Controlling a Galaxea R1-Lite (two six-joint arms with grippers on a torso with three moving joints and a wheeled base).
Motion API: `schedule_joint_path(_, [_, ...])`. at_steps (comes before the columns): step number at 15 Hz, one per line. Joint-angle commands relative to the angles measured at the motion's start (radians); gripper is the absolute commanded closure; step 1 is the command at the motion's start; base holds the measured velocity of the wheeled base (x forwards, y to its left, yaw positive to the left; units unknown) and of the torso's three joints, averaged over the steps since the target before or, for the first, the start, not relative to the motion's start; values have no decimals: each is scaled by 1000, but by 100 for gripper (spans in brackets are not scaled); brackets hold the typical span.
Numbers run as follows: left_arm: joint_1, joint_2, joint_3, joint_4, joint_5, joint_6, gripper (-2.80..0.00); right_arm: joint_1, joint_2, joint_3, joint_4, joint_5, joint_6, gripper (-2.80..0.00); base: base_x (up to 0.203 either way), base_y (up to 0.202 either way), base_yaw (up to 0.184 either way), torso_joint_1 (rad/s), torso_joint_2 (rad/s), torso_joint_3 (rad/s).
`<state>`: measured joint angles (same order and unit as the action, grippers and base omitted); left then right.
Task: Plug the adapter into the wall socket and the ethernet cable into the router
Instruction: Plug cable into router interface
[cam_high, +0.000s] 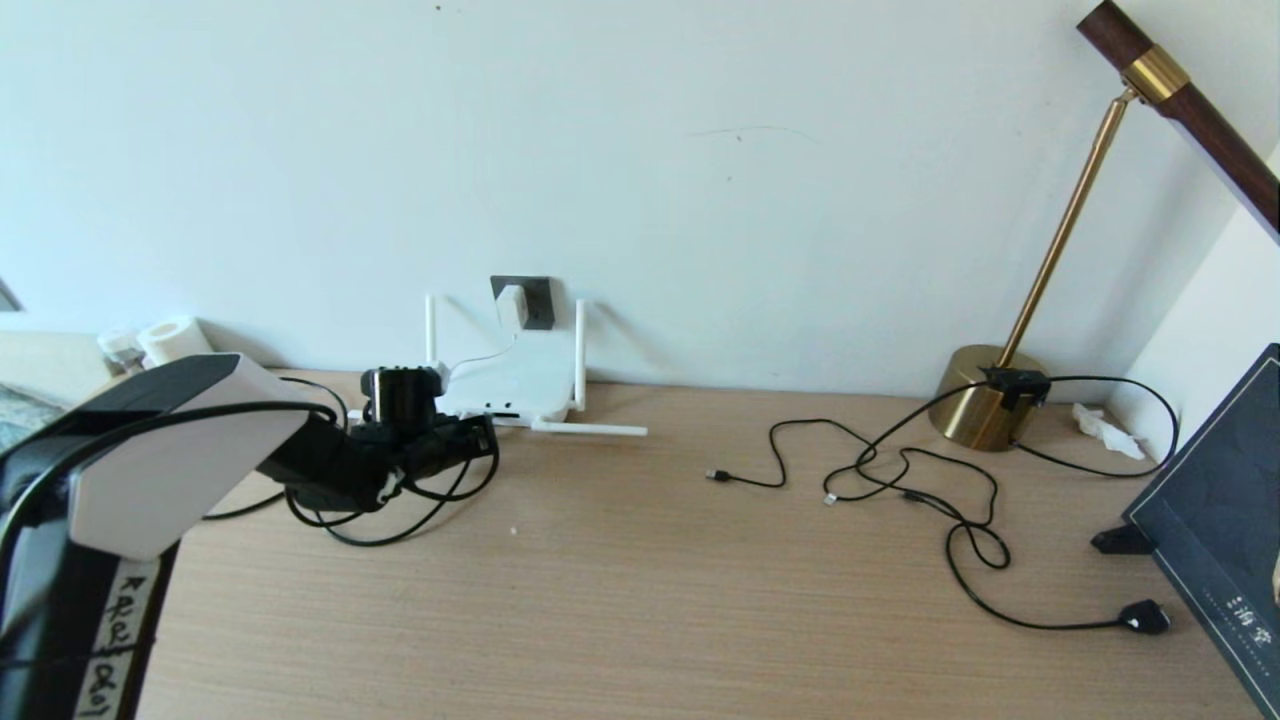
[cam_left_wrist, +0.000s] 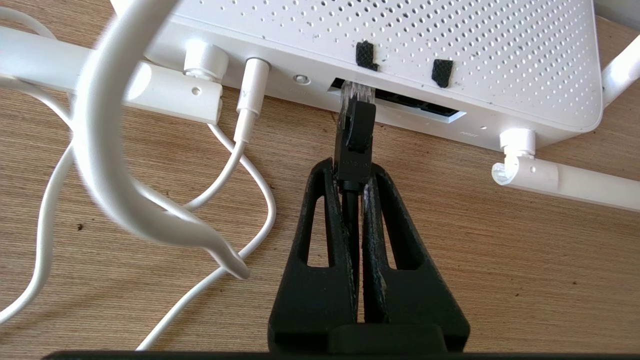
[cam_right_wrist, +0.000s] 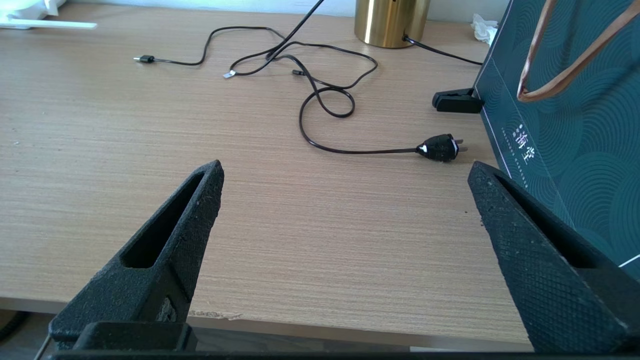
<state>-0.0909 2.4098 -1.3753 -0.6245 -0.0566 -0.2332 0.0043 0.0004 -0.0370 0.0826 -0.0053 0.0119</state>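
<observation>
Wood-grain tabletop (cam_high: 640, 600) carries everything. Router (cam_high: 510, 385) lies against the wall, adapter (cam_high: 512, 303) already seated in the wall socket (cam_high: 537, 300) above it. Left gripper (cam_left_wrist: 354, 172) at the router's front edge, jaws clamped on the ethernet cable (cam_left_wrist: 356, 125) just behind its plug; clear tip sits at the mouth of the dark slot. Judgement: push straight in, plug square to the port, release only once it seats. Right gripper (cam_right_wrist: 345, 205) idles at the tabletop's near edge, jaws wide apart. Whether the plug has latched can't be made out; the port's inside is hidden.
</observation>
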Motion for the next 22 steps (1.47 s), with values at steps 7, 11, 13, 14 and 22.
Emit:
schedule_joint_path(7, [1, 8, -8, -4, 0, -2, 0, 0, 0, 0, 0, 1, 0, -280, 0, 0, 0, 0, 0, 0])
schedule_joint_path(11, [2, 8, -1, -9, 0, -3, 0, 0, 0, 0, 0, 1, 0, -280, 0, 0, 0, 0, 0, 0])
schedule_joint_path(13, [2, 6, -1, -9, 0, -3, 0, 0, 0, 0, 0, -1, 0, -280, 0, 0, 0, 0, 0, 0])
schedule_joint_path(14, [2, 6, -1, -9, 0, -3, 0, 0, 0, 0, 0, -1, 0, -280, 0, 0, 0, 0, 0, 0])
schedule_joint_path(22, [3, 5, 7, -10, 0, -4, 0, 0, 0, 0, 0, 0, 0, -280, 0, 0, 0, 0, 0, 0])
